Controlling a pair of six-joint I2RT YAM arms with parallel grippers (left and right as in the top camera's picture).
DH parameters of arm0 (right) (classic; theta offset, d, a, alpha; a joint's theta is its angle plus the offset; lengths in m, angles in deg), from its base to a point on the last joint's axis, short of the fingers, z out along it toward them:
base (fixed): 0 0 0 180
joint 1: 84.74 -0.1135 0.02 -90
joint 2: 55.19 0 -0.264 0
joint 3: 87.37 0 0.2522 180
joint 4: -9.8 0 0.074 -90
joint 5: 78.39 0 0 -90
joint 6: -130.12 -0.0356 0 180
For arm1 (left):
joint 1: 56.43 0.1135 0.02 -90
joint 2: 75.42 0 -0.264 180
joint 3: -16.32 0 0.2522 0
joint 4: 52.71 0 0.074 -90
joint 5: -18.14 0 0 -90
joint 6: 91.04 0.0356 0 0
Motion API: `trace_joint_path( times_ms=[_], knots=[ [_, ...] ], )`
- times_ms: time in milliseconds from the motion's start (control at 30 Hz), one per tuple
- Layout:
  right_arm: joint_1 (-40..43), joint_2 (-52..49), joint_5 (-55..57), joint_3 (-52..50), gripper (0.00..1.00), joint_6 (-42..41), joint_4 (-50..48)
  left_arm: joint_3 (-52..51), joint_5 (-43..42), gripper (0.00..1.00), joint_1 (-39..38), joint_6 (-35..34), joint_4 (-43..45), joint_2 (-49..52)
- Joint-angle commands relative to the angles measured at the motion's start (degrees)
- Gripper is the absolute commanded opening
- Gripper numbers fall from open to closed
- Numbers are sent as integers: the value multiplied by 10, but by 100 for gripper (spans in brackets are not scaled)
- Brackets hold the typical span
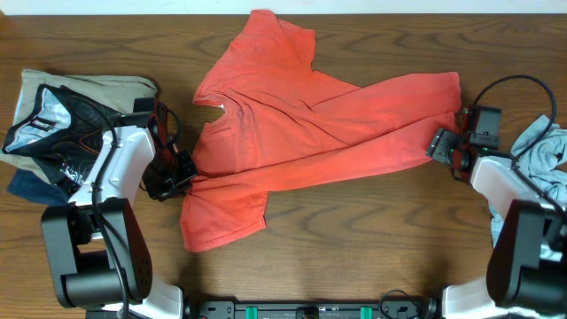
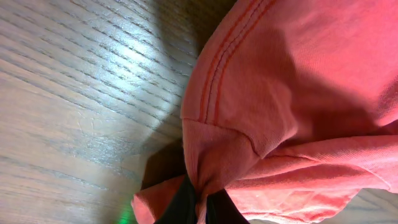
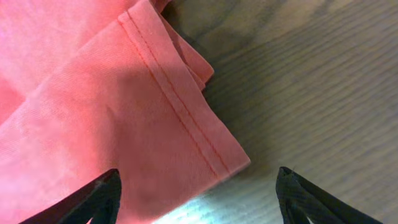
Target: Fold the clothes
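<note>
- Coral-red T-shirt (image 1: 310, 115): spread and creased, in the middle of the surface (image 1: 399, 35).
- My left jaws: clamped on a bunch of its fabric by one sleeve.
- My right jaws: wide over its hem corner, gripping nothing.
- Grey-blue shirt (image 1: 542, 151): heaped beside my right arm.

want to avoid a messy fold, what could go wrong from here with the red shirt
1. The left gripper pinches only a small bunch of the red shirt; a pull could slip it free.
2. The right gripper is open at the layered hem, so that end is loose and may drag.
3. Diagonal creases could get folded in.
</note>
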Motion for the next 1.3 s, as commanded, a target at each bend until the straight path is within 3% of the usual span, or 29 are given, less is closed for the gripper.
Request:
trace_joint_path(
  times_ms=[0,100,133,233,267,300,567,733,767,833,867,1100,1267],
  knots=[
    [2,-33,-10,-2,77,12,-20,-3,11,6,4,1,-4,1],
    [2,-59,-29,-2,74,12,-42,-3,11,7,4,1,-4,1],
    [2,-63,-32,-2,66,12,-43,-3,11,6,4,1,-4,1],
    [3,-59,-33,-2,16,12,-35,-3,11,7,4,1,-4,1],
    [3,-54,-32,-1,6,12,-27,-3,11,7,4,1,-4,0],
    [3,-47,-32,-1,1,12,-16,-3,11,7,4,1,-4,1],
    [16,71,-42,62,2,30,233,-3,11,7,4,1,-2,0],
    [30,94,-45,109,11,35,250,-3,11,7,4,1,3,1],
    [31,93,-50,108,23,35,236,-3,11,7,4,1,3,1],
    [31,87,-62,108,66,35,222,-3,11,6,4,1,3,1],
    [31,84,-65,108,75,35,225,-3,11,7,4,1,3,0],
    [31,75,-56,100,88,36,305,-3,11,7,4,1,2,1],
    [31,74,-9,74,88,31,325,-3,11,7,4,1,2,0]
  ],
)
